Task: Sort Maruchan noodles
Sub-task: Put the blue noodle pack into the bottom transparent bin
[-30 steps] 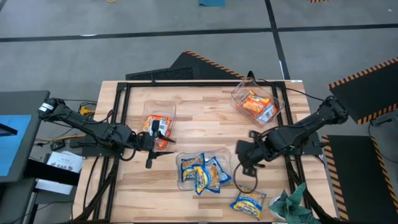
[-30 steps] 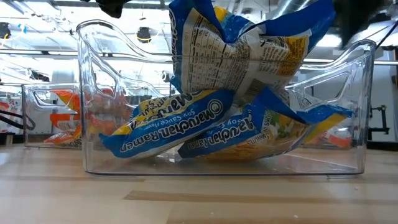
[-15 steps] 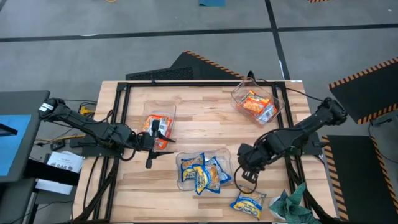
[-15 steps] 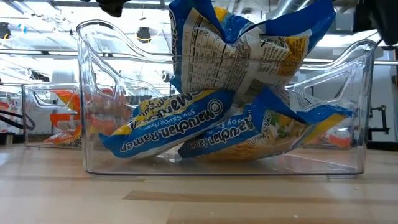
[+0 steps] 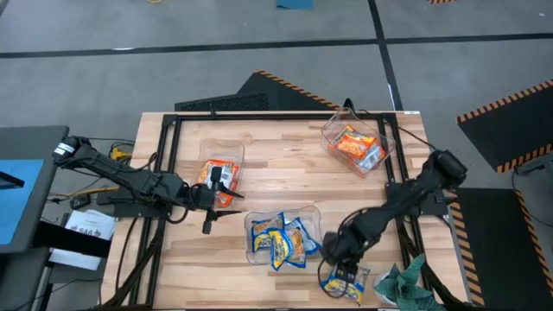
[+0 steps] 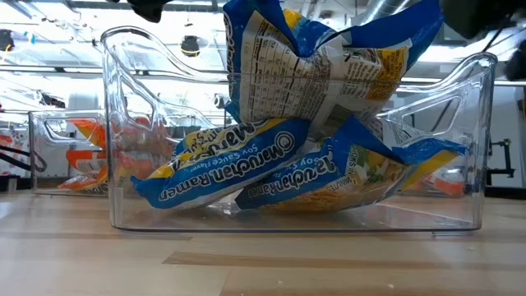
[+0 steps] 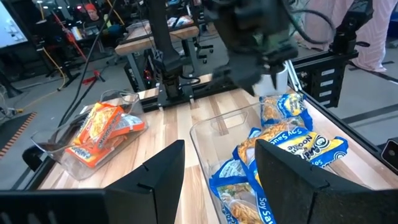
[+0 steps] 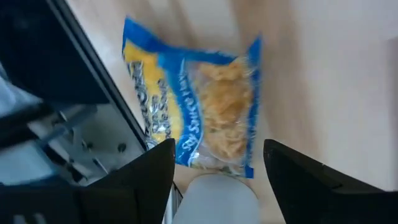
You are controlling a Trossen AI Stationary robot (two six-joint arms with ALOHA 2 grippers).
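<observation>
A loose blue-and-yellow Maruchan packet (image 5: pixel 347 282) lies flat on the table near the front edge. My right gripper (image 5: pixel 340 259) hovers over it, open; in the right wrist view the packet (image 8: pixel 199 118) shows beyond the gripper (image 8: pixel 217 149), whose spread fingers touch nothing. Several blue-and-yellow packets (image 5: pixel 281 242) are heaped in a clear tub (image 6: pixel 123 123) at the front middle. Orange packets lie in a tub (image 5: pixel 221 173) at mid left and in another tub (image 5: pixel 354 142) at the far right. My left gripper (image 5: pixel 211 200) waits open beside the mid-left tub.
A teal-green cloth (image 5: pixel 406 285) is bunched at the front right corner, just right of the loose packet. A black frame (image 5: pixel 168 173) runs around the table's edges. Bare wood shows at the front left and in the far middle.
My right gripper has moved from beside the front tub's right wall toward the table's near edge and now stands over the loose blue-and-yellow packet. The packets and tubs have kept their places.
</observation>
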